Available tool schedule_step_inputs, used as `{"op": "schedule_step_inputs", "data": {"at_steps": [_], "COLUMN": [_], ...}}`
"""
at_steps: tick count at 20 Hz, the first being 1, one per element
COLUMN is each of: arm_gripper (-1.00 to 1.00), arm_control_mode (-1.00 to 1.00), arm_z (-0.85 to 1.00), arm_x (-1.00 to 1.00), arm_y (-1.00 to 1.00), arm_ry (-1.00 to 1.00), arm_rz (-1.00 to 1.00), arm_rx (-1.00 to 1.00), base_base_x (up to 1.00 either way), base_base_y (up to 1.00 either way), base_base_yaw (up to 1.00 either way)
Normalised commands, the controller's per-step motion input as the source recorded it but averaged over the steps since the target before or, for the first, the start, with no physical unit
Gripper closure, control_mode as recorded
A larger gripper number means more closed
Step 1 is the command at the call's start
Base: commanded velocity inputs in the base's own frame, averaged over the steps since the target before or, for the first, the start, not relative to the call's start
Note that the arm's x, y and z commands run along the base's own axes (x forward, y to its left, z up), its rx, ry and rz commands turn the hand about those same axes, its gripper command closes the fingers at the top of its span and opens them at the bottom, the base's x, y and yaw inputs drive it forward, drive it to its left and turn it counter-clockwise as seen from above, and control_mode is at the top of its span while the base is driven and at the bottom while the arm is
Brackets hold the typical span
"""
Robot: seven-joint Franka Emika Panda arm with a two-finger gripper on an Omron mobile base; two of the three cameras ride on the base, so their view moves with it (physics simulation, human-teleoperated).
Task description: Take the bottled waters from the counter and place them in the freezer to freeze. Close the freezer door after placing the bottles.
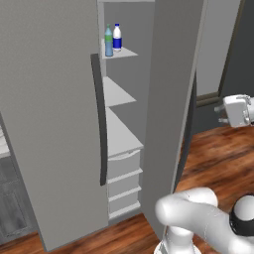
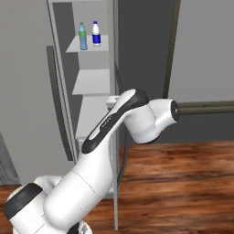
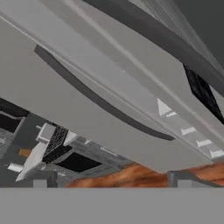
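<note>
Item: bottled waters [image 1: 113,39], both upright on the top shelf [image 1: 124,52] inside the freezer [image 2: 91,82]; placement done. Item: freezer door [image 1: 49,124], ajar; closing is left to me. My claw [image 1: 223,113]: beside the open appliance, grip state cannot be told.

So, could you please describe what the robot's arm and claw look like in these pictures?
The arm is built of glossy white, rounded, tube-like links with dark grey to black joints, one black band running along the forearm link. The hand is a boxy white block with a small grey fitting on its side. The claw's tips are small dark grey blocks. No cables are visible, but the black band has small white lettering.
</note>
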Motion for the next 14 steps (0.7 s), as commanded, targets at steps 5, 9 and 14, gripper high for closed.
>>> {"op": "schedule_step_inputs", "data": {"at_steps": [5, 9, 14], "arm_gripper": [-1.00, -1.00, -1.00], "arm_control_mode": [-1.00, -1.00, -1.00], "arm_z": [-0.14, -0.06, -0.16], "arm_x": [0.99, 0.81, 0.40], "arm_y": [0.00, 0.00, 0.00], "arm_ry": [0.00, 0.00, -0.05], "arm_rz": [0.15, 0.12, 0.03], "arm_rx": [0.00, 0.00, 0.00], "base_base_x": [0.00, 0.00, 0.00], "base_base_y": [0.00, 0.00, 0.00], "base_base_yaw": [0.00, 0.00, 0.00]}}
